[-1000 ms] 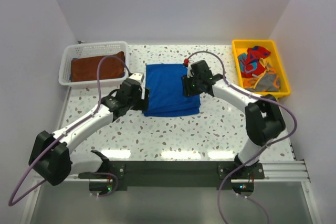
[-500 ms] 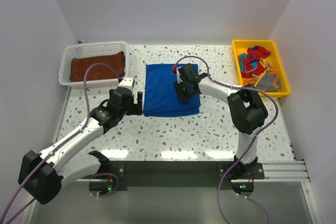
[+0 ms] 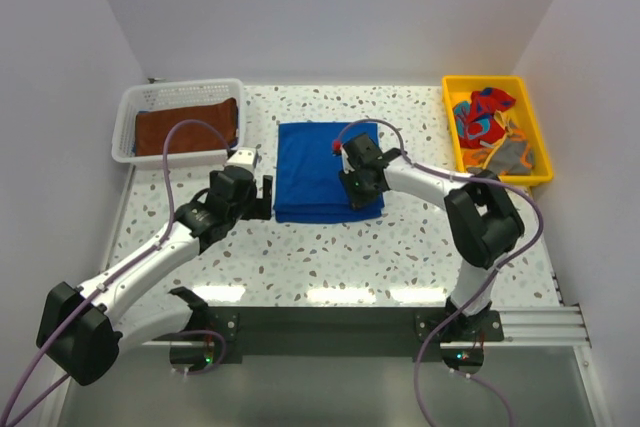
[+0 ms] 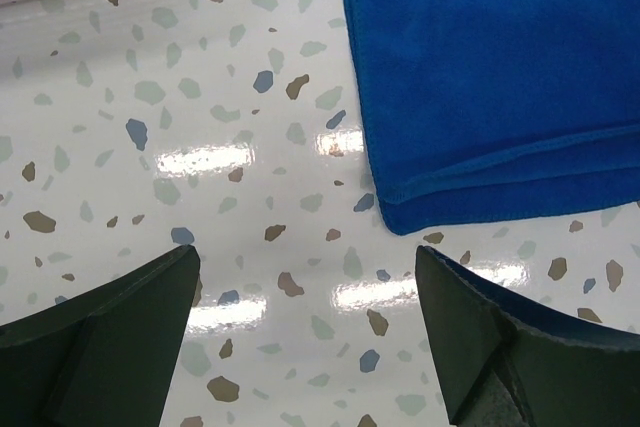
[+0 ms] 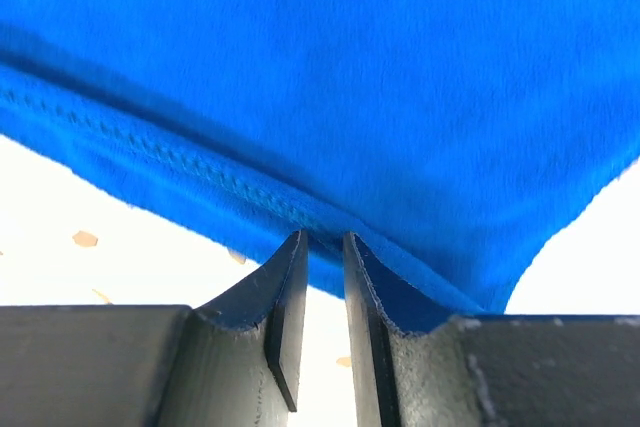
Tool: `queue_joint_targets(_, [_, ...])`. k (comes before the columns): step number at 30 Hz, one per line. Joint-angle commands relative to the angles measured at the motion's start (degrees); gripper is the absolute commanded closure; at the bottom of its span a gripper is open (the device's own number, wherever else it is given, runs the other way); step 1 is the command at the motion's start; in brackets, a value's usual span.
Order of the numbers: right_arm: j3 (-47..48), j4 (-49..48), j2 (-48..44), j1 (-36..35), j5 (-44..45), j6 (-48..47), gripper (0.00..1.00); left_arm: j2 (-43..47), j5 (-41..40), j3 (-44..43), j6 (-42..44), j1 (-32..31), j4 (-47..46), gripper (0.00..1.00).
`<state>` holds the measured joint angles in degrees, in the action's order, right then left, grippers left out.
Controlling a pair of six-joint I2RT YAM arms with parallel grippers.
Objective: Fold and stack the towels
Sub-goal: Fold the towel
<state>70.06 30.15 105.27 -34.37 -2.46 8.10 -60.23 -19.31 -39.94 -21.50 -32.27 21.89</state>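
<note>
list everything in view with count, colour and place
blue towel: 1, royal blue, folded, middle of the table
rust-brown towel: 1, rust-brown, in the white basket
red and blue towel: 1, crumpled, in the yellow tray
orange and grey towel: 1, crumpled, near end of the tray
white basket: 1, far left
yellow tray: 1, far right
table: 1, white speckled
left arm, right arm: white and black
left gripper: open, over bare table beside the blue towel
right gripper: jaws nearly together at the blue towel's hem, grip unclear
</note>
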Motion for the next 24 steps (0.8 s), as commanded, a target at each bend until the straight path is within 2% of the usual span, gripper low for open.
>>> queue_joint_targets(1, [-1.9, 1.6, -5.2, -0.8, 0.3, 1.5, 0.75, 0.3, -0.4, 0.2, -0.1, 0.0, -2.6, 0.05])
queue_joint_targets(7, [-9.1, -1.2, -10.7, -2.4, 0.2, 4.8, 0.73, -0.1, 0.6, 0.4, -0.9, 0.0, -2.2, 0.05])
queue_joint_targets(14, [-22.1, -7.8, -15.4, -3.6, -2.4, 10.4, 0.71, -0.1, 3.7, 2.1, -6.0, -0.1, -2.3, 0.05])
queue_joint_targets(17, [-24.1, -8.3, -19.7, -3.6, 0.0, 12.5, 0.66, -0.5, 4.6, 3.5, -9.8, 0.0, -3.0, 0.05])
queue_joint_targets(21, [-22.8, -7.0, -24.8, -2.4, 6.4, 15.5, 0.53, -2.7, 6.1, 4.4, -13.1, 0.0, -4.7, 0.06])
queue_joint_targets(24, [-22.0, -6.6, -27.9, 0.9, 7.6, 18.9, 0.51, -5.0, 5.5, 4.8, -15.5, -0.1, -6.2, 0.09])
